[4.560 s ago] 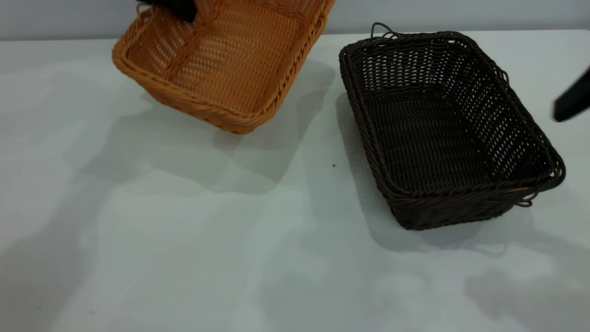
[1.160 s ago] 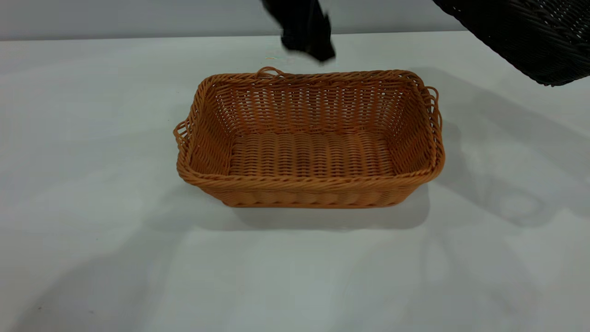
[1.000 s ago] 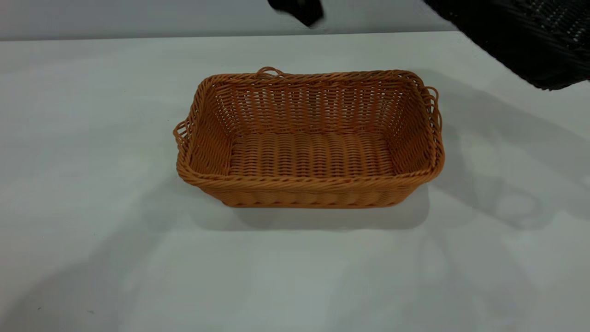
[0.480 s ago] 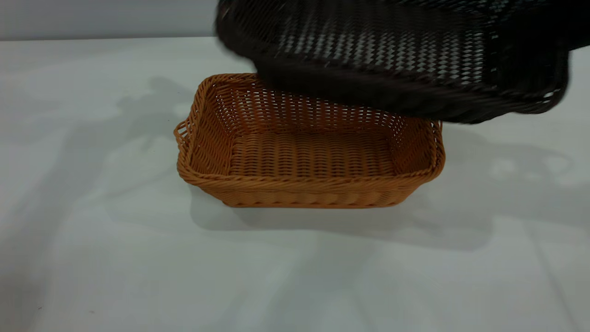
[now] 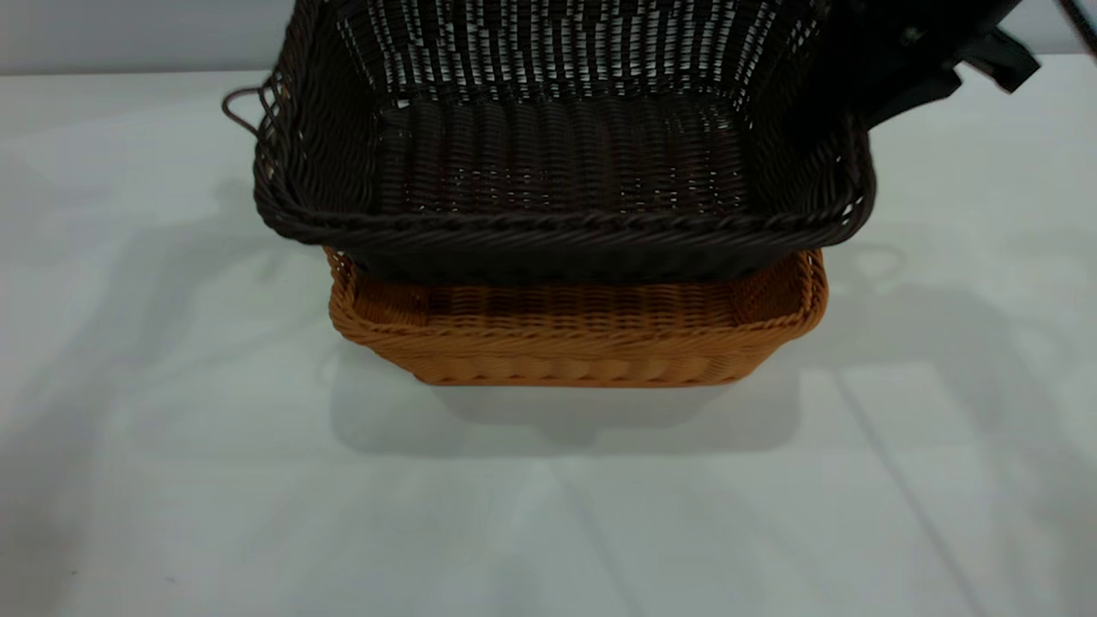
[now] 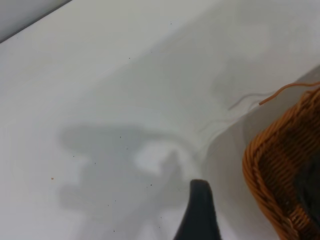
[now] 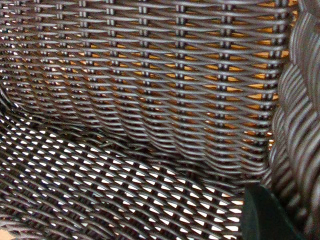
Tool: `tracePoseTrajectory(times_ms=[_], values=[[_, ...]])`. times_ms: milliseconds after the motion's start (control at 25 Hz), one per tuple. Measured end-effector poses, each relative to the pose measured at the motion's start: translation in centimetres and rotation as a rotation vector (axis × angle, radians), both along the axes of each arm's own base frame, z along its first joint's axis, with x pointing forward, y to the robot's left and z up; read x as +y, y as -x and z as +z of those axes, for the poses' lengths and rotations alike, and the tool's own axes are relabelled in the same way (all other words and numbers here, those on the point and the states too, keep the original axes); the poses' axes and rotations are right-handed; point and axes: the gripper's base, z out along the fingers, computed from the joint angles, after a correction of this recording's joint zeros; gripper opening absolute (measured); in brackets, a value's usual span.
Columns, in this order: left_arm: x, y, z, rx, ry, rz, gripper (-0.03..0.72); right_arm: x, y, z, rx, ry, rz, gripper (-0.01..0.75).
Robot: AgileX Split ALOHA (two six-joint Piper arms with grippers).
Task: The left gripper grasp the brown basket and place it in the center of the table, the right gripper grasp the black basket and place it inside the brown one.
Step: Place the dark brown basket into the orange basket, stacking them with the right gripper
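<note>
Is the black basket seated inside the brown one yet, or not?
Not seated. The black basket hangs tilted above the brown basket, its near rim well above the brown rim, held by the right gripper.

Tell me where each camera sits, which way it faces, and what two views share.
Exterior: looks out over the table from the rig's own side, sees black basket over brown basket; right gripper at the black basket's end.
Left wrist: looks down at the table beside the brown basket; one finger shows.
Right wrist: inside the black basket; a finger shows.
Shared: both baskets in exterior and right wrist.

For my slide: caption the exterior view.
Dark woven wicker basket held tilted above orange-tan wicker basket on white table.
</note>
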Motion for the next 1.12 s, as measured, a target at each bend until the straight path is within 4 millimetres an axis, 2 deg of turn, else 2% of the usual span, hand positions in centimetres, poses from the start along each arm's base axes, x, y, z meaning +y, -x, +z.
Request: tracePoseTrajectory(times_ms=[560, 720, 840, 1120], values=[[0.0, 0.0, 0.0, -0.005, -0.006, -0.013, 0.554, -0.2, -0.7, -3.3, 0.065, 0.038, -0.060, 0.083], [0.0, 0.0, 0.0, -0.006, -0.006, -0.014, 0.554, -0.1, -0.7, -3.7, 0.074, 0.025, -0.069, 0.105], [0.0, 0.0, 0.0, -0.006, -0.006, -0.015, 0.554, 0.0, -0.8, -3.6, 0.069, 0.009, -0.077, 0.181], [0.0, 0.0, 0.0, -0.007, -0.006, -0.014, 0.554, 0.1, -0.9, -3.6, 0.026, 0.003, -0.025, 0.503]])
